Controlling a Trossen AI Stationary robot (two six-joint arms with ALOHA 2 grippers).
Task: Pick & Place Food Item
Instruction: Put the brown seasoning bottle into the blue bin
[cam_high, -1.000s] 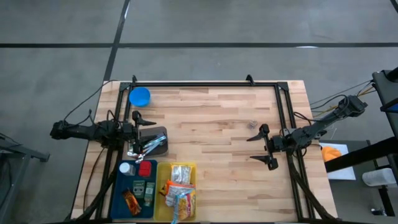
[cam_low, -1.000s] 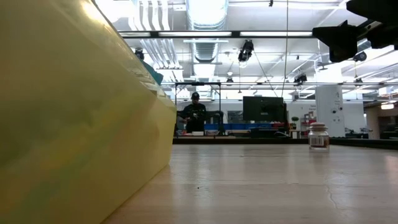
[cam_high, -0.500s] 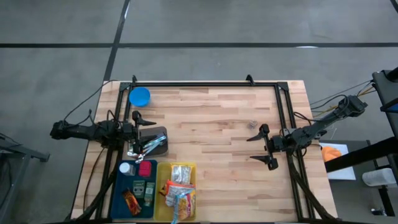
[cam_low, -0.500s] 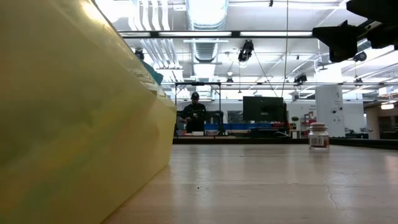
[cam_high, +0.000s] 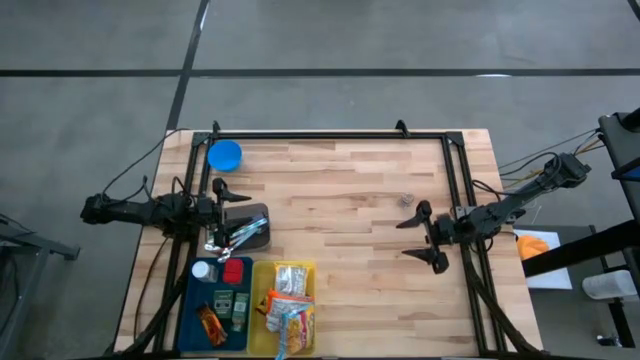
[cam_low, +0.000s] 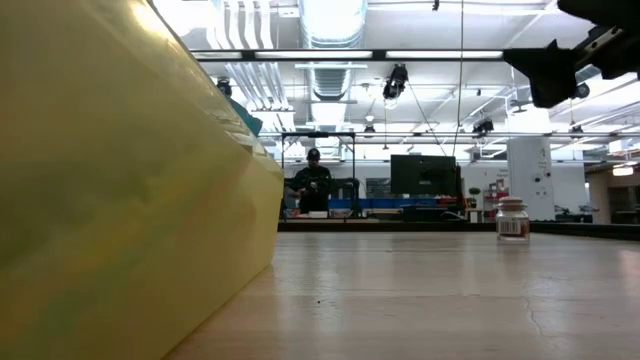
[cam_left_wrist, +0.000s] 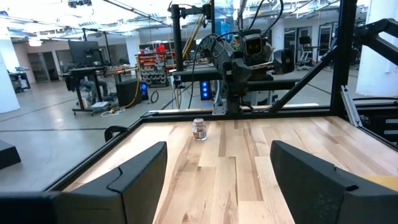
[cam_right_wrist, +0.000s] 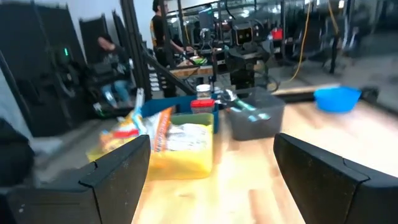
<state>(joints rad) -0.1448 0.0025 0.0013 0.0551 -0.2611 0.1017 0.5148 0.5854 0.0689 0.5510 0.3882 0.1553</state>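
The food lies in a yellow tray (cam_high: 285, 308) at the table's near left: several bright packets (cam_right_wrist: 166, 129). A small glass jar (cam_high: 405, 199) with a pale lid stands upright on the wood right of the middle, also seen as the jar (cam_left_wrist: 199, 129) and the jar (cam_low: 512, 219). My right gripper (cam_high: 420, 238) hovers open and level near the right edge, just nearer than the jar, pointing left. My left gripper (cam_high: 226, 214) hovers open at the left edge, beside a grey bin. Nothing is between either pair of fingers.
A blue tray (cam_high: 215, 300) with small containers sits left of the yellow one. The grey bin (cam_high: 250, 226) holds utensils. A blue bowl (cam_high: 224, 154) stands at the far left corner. A black frame (cam_high: 330, 134) runs round the table. A person (cam_low: 313, 185) is far behind it.
My right gripper has rolled a little about the line it points along, staying in place and open. Nothing on the table has moved.
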